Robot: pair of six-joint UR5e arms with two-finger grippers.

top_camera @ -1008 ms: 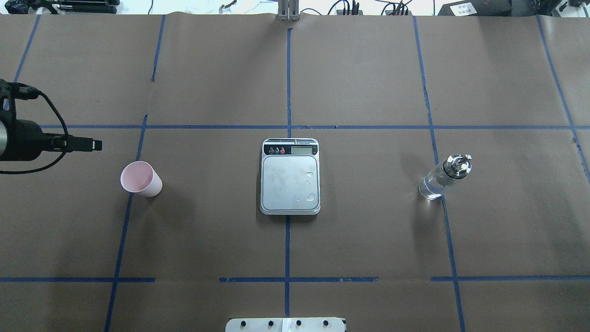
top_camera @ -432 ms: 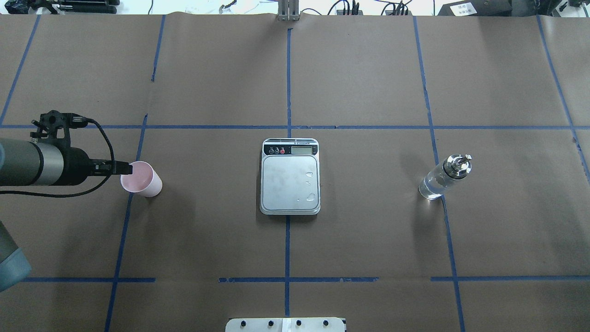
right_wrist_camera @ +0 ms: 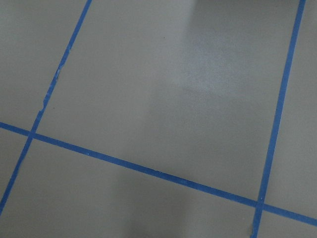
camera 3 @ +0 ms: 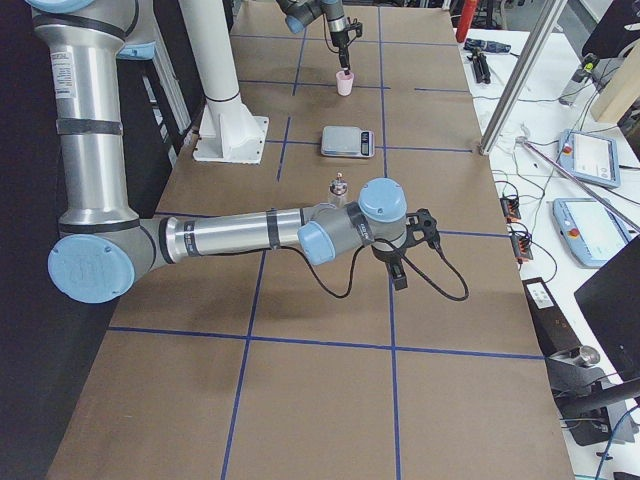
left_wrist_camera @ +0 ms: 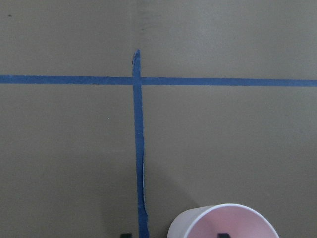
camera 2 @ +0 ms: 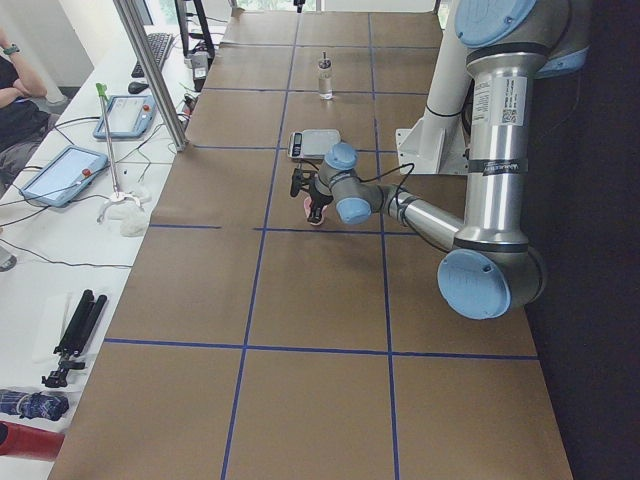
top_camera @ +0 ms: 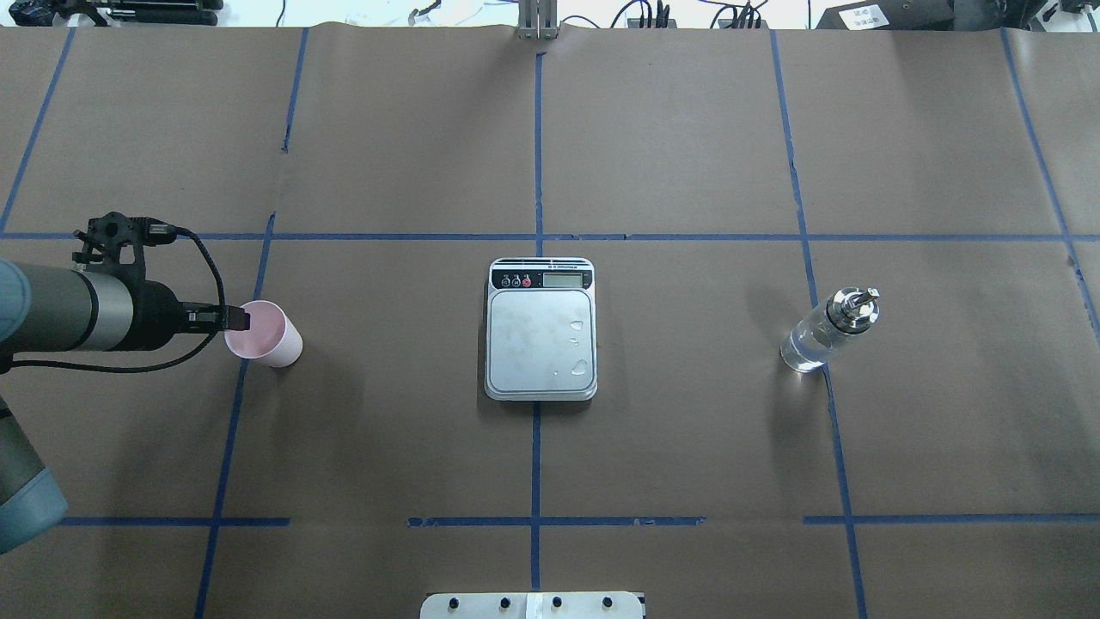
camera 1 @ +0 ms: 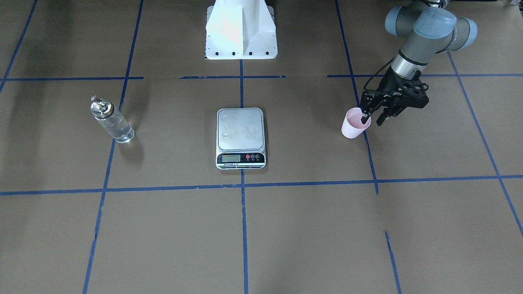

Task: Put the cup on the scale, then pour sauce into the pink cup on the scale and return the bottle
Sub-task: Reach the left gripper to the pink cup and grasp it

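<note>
While upright, pale pink cup (top_camera: 268,338), pink inside, L end effector (camera 1: 371,120) spread astride its rim.

On my right wrist feed I see only the desk's brown paper (right_wrist_camera: 148,74) cover, marked off with blue tape. One long strip (right_wrist_camera: 148,171) runs slantwise across the whole picture. Two other strips cross it: one (right_wrist_camera: 54,82) with a ragged, nicked edge, meeting it at a crossing (right_wrist_camera: 31,134), and a cleaner one (right_wrist_camera: 280,99), meeting it at a second crossing (right_wrist_camera: 259,203). A pale sheen (right_wrist_camera: 213,69) lies on the paper between them. I can't tell which edge or corner of the desk this patch is near.
</note>
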